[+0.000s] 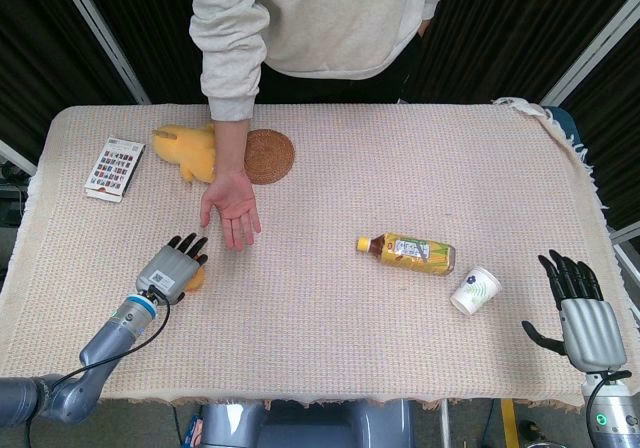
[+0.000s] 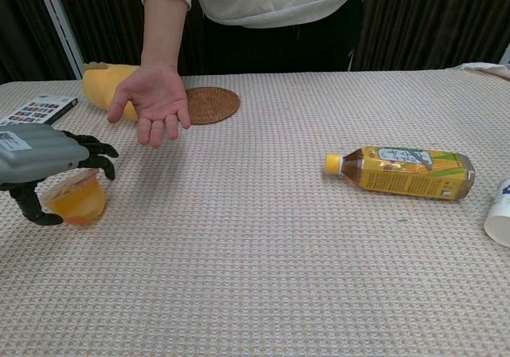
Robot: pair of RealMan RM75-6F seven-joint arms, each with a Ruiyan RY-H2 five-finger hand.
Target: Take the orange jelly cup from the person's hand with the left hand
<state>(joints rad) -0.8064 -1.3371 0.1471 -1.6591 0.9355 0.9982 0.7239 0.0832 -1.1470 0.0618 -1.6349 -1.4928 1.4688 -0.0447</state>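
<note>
At the far left of the head view a card box [image 1: 113, 168] lies flat near the upper left corner of the table [image 1: 330, 298]; in the chest view it shows at the left edge [image 2: 36, 109]; just right of it a yellow plush toy [image 1: 186, 151] lies on the cloth, partly behind the person's forearm. Lower left in the head view, the left hand [image 1: 170, 271] is down at the cloth with its fingers curved over the orange jelly cup [image 1: 193, 277], of which only a sliver shows there; the chest view shows the cup [image 2: 75, 201] standing on the cloth at the left edge of the frame, the left hand [image 2: 44, 162] lying over its top, dark fingers [image 2: 94, 146] bent round it, thumb at its near side; the hand has opened and is letting the cup go. Above it the person's hand [image 1: 230, 206] hangs open, palm up and empty, apart from the cup; a round woven coaster [image 1: 268, 156] lies just beside the wrist. Right of centre a tea bottle [image 1: 408, 252] lies on its side, cap to the left; a paper cup [image 1: 475, 290] lies tipped just right of it. At the lower right corner the right hand [image 1: 576, 311] is held above the table, fingers spread and holding nothing.
</note>
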